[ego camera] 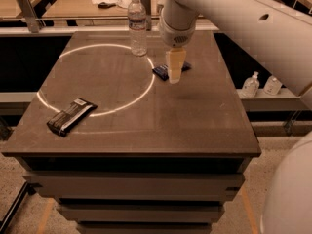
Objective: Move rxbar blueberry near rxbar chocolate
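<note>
The rxbar blueberry (161, 71), a small navy-blue bar, lies flat on the dark table (195, 121) at the back, right of centre. My gripper (174, 77) hangs from the white arm directly over it and hides its middle, with the blue ends showing on each side. The rxbar chocolate (70, 116), a black and grey bar, lies near the table's front left edge, far from the gripper.
A clear water bottle (138, 26) stands upright at the back of the table, just left of the gripper. A bright ring of light (124, 106) is drawn on the tabletop. Two small white bottles (261, 85) sit on a low shelf to the right.
</note>
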`<state>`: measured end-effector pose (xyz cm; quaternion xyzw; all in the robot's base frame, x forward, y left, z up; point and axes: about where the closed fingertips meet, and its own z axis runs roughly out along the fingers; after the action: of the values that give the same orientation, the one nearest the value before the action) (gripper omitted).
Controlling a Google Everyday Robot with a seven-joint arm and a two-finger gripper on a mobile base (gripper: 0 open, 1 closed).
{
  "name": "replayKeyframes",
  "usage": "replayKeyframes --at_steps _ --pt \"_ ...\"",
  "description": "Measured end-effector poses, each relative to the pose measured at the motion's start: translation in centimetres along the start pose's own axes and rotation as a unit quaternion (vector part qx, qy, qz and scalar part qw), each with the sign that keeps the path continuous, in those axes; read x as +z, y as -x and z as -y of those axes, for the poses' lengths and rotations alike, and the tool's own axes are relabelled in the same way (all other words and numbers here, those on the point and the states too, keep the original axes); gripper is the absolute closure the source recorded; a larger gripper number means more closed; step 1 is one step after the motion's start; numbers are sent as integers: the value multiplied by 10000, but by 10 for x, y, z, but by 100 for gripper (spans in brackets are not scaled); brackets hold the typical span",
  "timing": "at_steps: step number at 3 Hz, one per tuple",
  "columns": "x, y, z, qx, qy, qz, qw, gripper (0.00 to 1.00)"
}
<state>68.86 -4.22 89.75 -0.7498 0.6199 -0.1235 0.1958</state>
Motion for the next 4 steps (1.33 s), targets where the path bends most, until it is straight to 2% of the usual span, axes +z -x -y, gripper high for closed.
replayKeyframes --at_steps 2,3,4 --pt "40 -2 -14 -230 431 53 9988 0" --pt "50 -4 -16 -359 633 95 9973 0" --pt "51 -9 -19 -616 796 79 9949 0"
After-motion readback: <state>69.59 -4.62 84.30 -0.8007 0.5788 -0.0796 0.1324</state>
